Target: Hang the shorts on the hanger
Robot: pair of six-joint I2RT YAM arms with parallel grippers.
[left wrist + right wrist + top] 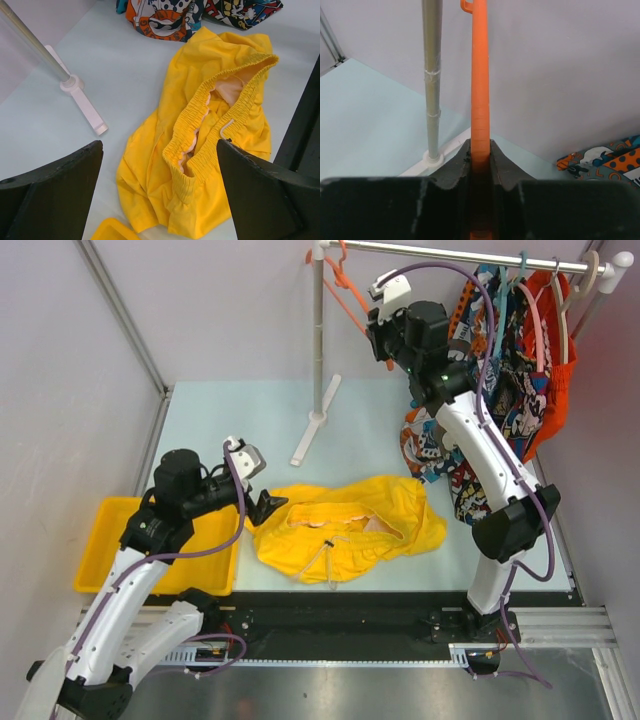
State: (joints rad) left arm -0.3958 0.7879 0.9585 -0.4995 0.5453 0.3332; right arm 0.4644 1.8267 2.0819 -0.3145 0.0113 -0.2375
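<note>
The yellow shorts (345,525) lie crumpled on the table, waistband open with a pale drawstring; they also fill the left wrist view (200,135). My left gripper (268,506) is open and empty at the shorts' left edge; in its own view (160,200) the fingers straddle the near end of the waistband. The orange hanger (345,288) hangs from the rail at the upper left of the rack. My right gripper (378,340) is shut on the hanger's bar, which runs up between its fingers in the right wrist view (480,90).
A clothes rack with a white pole (319,340) and foot (308,440) stands at the back. Cartoon-print shorts (500,380) and an orange-red garment (558,350) hang on other hangers at the right. A yellow bin (115,540) sits at the left.
</note>
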